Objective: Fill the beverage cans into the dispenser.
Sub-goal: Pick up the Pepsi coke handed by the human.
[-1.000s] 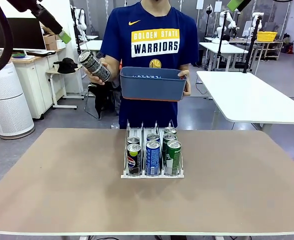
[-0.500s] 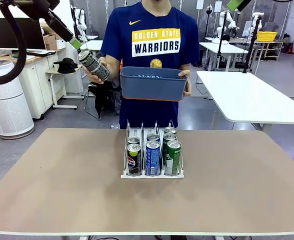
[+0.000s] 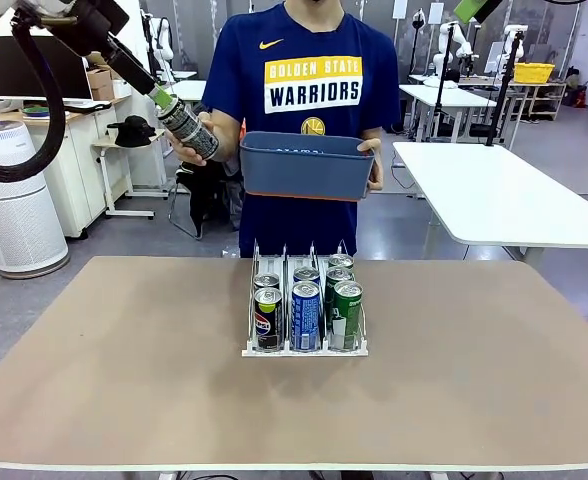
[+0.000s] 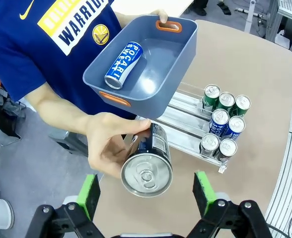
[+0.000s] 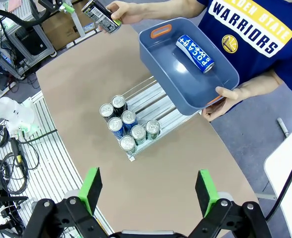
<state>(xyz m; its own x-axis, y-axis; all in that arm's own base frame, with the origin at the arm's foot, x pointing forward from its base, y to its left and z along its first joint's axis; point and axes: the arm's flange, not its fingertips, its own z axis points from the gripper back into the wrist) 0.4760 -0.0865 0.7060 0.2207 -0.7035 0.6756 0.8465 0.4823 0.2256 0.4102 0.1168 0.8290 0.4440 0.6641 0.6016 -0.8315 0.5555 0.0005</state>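
The left pincer [image 4: 146, 192], jaws fully spread, straddles the silver top of a dark beverage can [image 4: 148, 163] without gripping it. The person's hand [image 4: 109, 146] holds that can, raised beyond the dispenser [image 3: 304, 351] toward the robot's left. The right pincer [image 5: 149, 191], equally spread and empty, hangs high off to the right of the dispenser. The dispenser stands mid-tabletop [image 3: 124, 380], its near end holding two dark cans [image 3: 267, 318], two blue cans [image 3: 306, 315] and three green cans [image 3: 346, 312]. Above the dispenser's far end the person holds a blue-grey tub [image 4: 153, 82] containing one Pocari Sweat can [image 4: 123, 64].
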